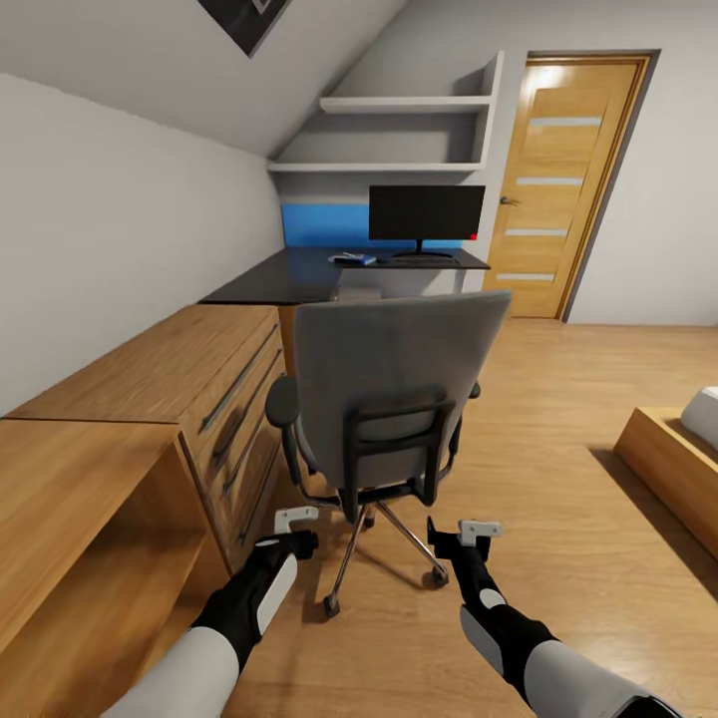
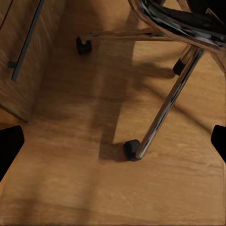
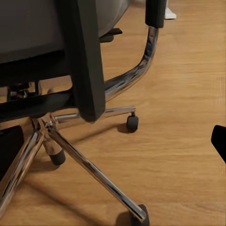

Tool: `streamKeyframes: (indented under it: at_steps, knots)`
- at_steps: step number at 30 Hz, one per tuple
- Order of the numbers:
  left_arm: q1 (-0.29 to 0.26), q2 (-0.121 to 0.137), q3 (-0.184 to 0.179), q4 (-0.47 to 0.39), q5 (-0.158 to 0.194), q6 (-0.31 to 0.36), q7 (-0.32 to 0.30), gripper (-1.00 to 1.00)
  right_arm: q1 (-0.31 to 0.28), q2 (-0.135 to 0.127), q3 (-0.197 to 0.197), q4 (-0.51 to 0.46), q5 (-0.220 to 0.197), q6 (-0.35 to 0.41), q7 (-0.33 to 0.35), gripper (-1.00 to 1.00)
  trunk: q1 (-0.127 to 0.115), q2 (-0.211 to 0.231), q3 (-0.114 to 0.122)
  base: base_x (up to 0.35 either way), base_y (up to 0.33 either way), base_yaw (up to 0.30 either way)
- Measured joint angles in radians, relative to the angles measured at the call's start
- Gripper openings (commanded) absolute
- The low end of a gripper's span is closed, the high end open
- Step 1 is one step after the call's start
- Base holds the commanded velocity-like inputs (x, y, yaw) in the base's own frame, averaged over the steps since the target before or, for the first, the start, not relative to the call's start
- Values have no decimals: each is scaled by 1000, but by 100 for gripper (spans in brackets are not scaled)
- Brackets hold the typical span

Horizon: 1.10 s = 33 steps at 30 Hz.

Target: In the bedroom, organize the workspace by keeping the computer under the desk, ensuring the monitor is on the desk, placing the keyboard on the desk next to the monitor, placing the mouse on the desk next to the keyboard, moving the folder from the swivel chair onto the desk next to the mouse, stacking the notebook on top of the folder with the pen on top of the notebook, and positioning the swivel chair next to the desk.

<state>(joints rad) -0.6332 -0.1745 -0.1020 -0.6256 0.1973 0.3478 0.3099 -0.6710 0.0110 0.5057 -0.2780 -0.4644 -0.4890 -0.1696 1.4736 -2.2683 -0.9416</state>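
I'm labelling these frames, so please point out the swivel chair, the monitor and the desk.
swivel chair (image 1: 399, 364): head view, on the grey backrest.
monitor (image 1: 426, 212): head view, on the black screen.
desk (image 1: 289, 274): head view, on a bare part of the glossy black top.

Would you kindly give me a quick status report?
Both grippers, left gripper and right gripper, open, empty. Swivel chair just ahead, back toward us. Chair stands between us and desk.

Light wood plank floor (image 1: 558, 419) runs to a wooden door (image 1: 568, 184) with frosted strips in the far grey wall. Two white shelves (image 1: 399, 135) sit under the sloped ceiling (image 1: 130, 60), above a blue wall panel (image 1: 324, 224). A light wooden chest (image 1: 150, 379) with long bar handles lines the left wall.
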Motion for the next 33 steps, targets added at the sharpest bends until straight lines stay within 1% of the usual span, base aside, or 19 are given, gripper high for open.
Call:
streamKeyframes:
  at_steps: [3,6,13,14,16,17,19,22,26,33]
  knots:
    - [0,0,2,7,0,10,-1,100,0,3,0,0,7,-1,-2,100,12,-21,-9,0,0,0]
    - [0,0,2,13,0,15,-1,100,0,4,-2,-2,4,3,-8,100,23,-42,-19,0,0,0]
    - [0,0,2,43,-2,10,-2,100,0,5,-3,0,9,0,-8,100,23,-42,-19,4,0,0]
    - [0,0,2,60,-3,2,-2,100,0,7,-1,0,9,1,-8,100,23,-42,-19,34,0,0]
    - [0,0,1,62,-3,1,-2,100,0,11,-1,0,10,0,-8,100,23,-42,-19,49,0,0]
    - [0,0,1,63,-4,1,-2,100,1,18,-1,2,11,-2,-8,100,23,-42,-19,64,0,0]
    - [0,0,1,64,-4,0,-2,100,1,24,-2,6,12,-4,-8,100,23,-42,-19,81,0,0]
    - [0,0,1,64,-4,-3,-2,100,1,28,-2,12,12,-5,-8,100,23,-42,-19,200,0,0]
    - [0,0,1,66,-4,-39,-2,100,1,32,-2,15,12,-7,-8,100,23,-42,-19,289,0,0]
    - [0,0,0,67,-3,-53,-2,100,1,31,-2,15,12,-7,-8,100,23,-42,-19,313,-12,-71]
